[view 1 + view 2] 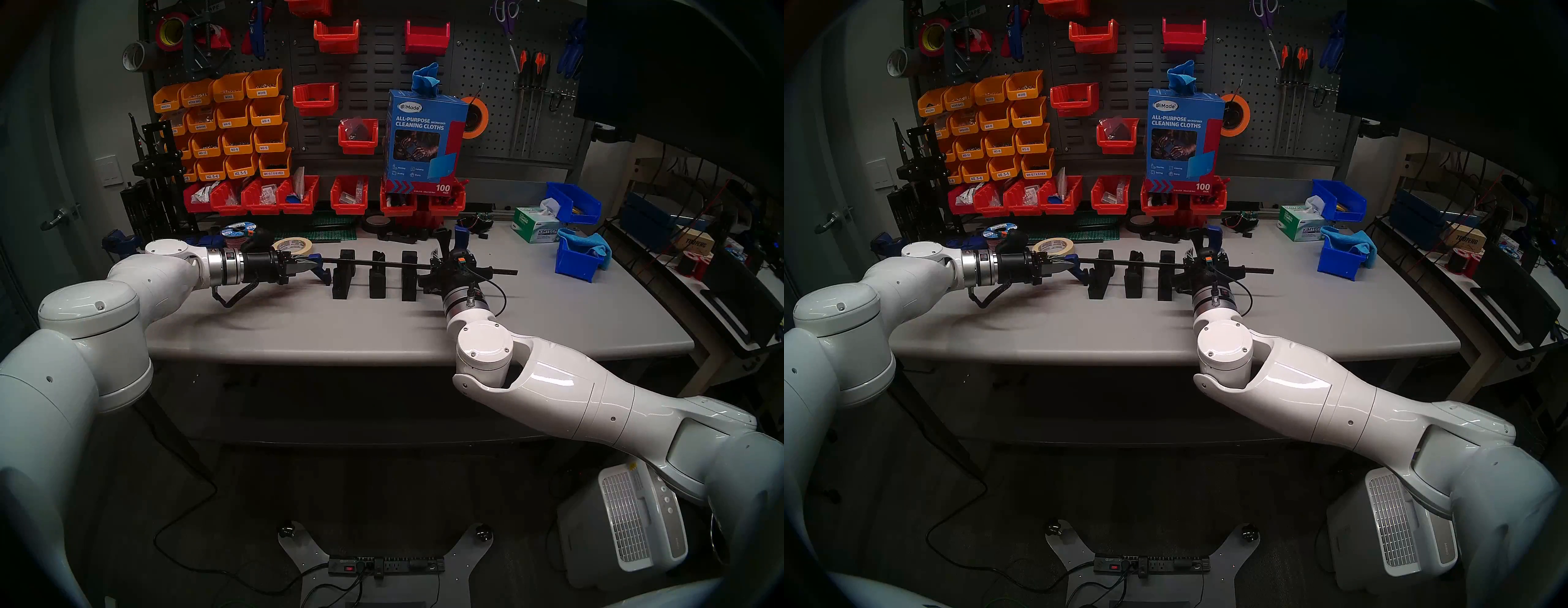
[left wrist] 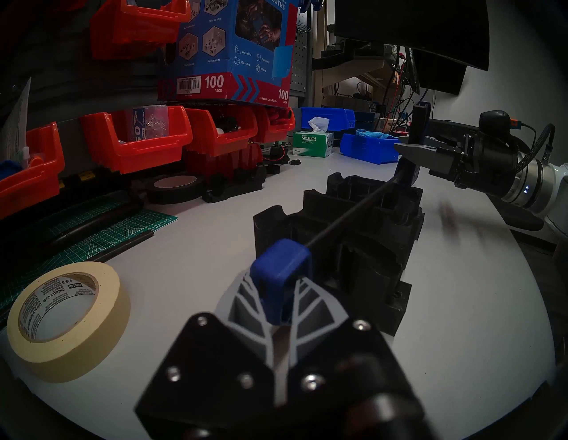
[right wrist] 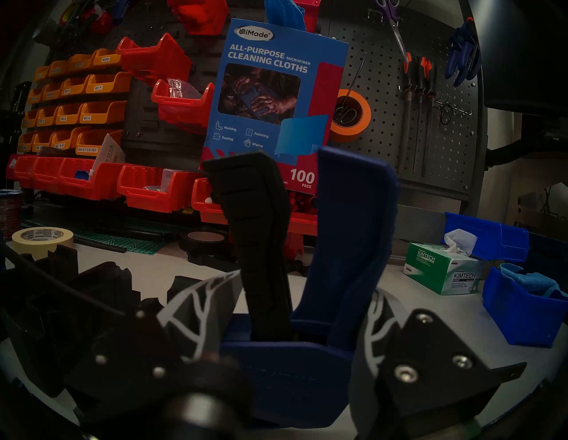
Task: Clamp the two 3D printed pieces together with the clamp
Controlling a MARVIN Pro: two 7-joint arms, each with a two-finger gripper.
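The clamp's thin black bar (image 1: 390,265) lies level across the tops of three alike black 3D printed pieces (image 1: 343,276) (image 1: 377,278) (image 1: 409,276) standing in a row mid-table. My left gripper (image 1: 312,264) (image 2: 278,282) is shut on the clamp's small blue end jaw (image 2: 281,264), just left of the row. My right gripper (image 1: 445,265) (image 3: 302,288) is shut on the base of the blue handle (image 3: 353,221), right of the row. The handle and its black lever (image 3: 261,230) point up and away. The bar's free end (image 1: 505,271) sticks out to the right.
A masking tape roll (image 1: 292,245) lies behind my left gripper. A green cutting mat (image 1: 326,234), black tape roll (image 1: 377,221) and red bins (image 1: 297,197) line the back. A blue bin with a cloth (image 1: 579,259) and a Kimtech box (image 1: 536,225) sit right.
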